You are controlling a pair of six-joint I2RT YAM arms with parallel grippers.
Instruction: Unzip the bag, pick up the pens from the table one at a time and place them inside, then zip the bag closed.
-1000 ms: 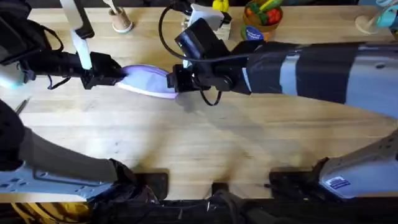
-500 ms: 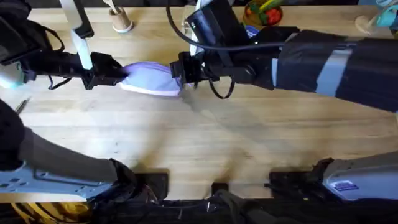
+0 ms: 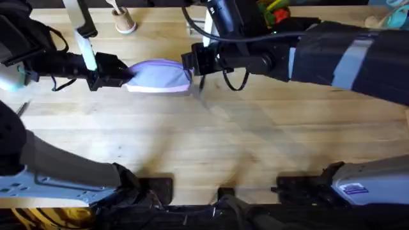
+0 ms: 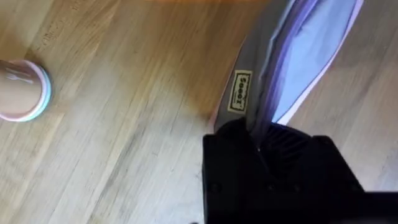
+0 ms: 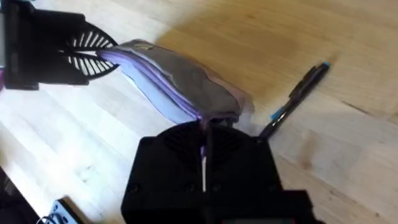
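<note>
Both ends of the bag are hidden inside the left gripper and the right gripper; its zipper pull is concealed; a pink-rimmed cup is cut by the wrist view's edge.

The overhead camera looks down and forward over the desk from above the arm bases, while both wrist cameras sit close at opposite ends of the bag, which all three views share.

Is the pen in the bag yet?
No. One pen lies on the table beside the bag, which both grippers hold by its ends.
</note>
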